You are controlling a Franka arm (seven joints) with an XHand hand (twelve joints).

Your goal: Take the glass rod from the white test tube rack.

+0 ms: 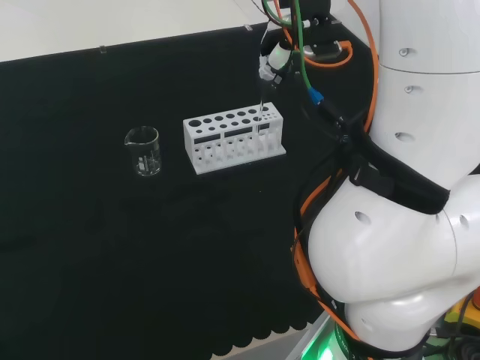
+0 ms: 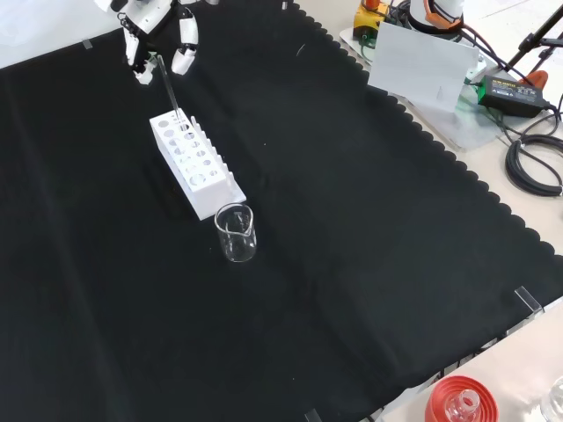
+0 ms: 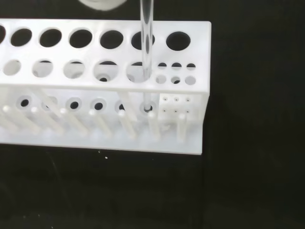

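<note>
Clear glass rod (image 3: 146, 52) upright in end hole of white test tube rack (image 3: 109, 86), lower tip still inside.

You have bare bench (image 2: 369, 229) all round the rack (image 2: 195, 160); only the beaker (image 2: 235, 232) stands just beside its near end.

Plain black cloth (image 2: 369, 264) over the whole bench, unpatterned, with a scalloped edge against pale grey beyond. White test tube rack (image 1: 234, 139) — matte white throughout, top plate dotted with rows of round holes that read dark against the cloth, white pegs along the base (image 3: 109, 138). Clear, colourless glass rod (image 3: 145, 43), faintly whitish where light catches it. Black and white hand (image 2: 149, 31): white finger shells, black at the gaps. Clear beaker (image 2: 236, 233) with pale glints on the rim. Glossy white arm links (image 1: 405, 247) trailed by orange, green and black cables. Red ribbed ring (image 2: 457, 400) at the front view's lower edge.
</note>
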